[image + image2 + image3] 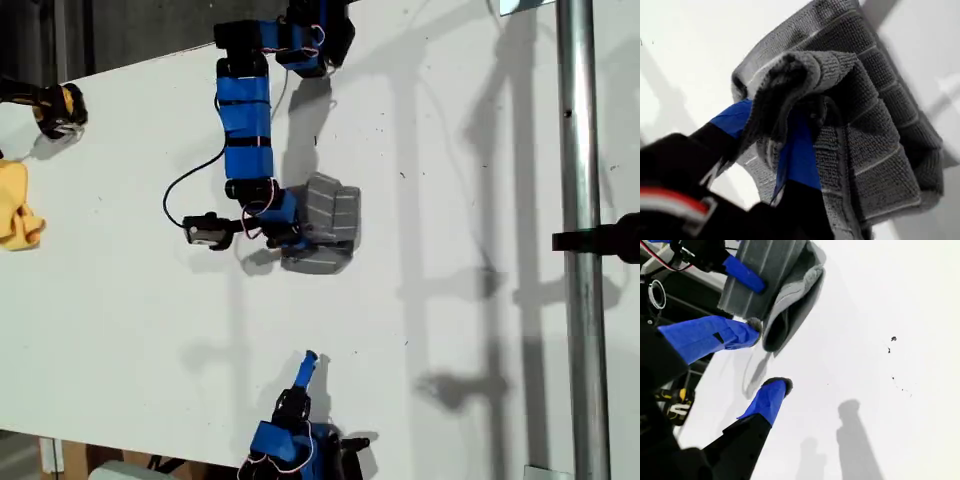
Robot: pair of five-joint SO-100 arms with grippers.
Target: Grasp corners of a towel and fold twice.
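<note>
The towel [328, 222] lies folded into a small thick bundle near the middle of the white table [120, 300]; its grey weave and thin white stripes fill the first wrist view [875, 140]. My first gripper [283, 233] is at the bundle's edge toward the exterior view's left, shut on a raised fold of cloth [790, 75] wrapped over its blue fingers [800, 155]. Nearer the table's front edge, my second gripper [309, 358] hangs open and holds nothing [769, 356], apart from the towel [775, 275]. No separate corner can be told in the bundle.
A yellow cloth [16, 208] lies at the exterior view's left edge, with a black and yellow object [57, 108] behind it. A metal pole [580, 250] with a black clamp [610, 238] runs down the exterior view's right side. The first arm's cable [185, 185] loops on the table.
</note>
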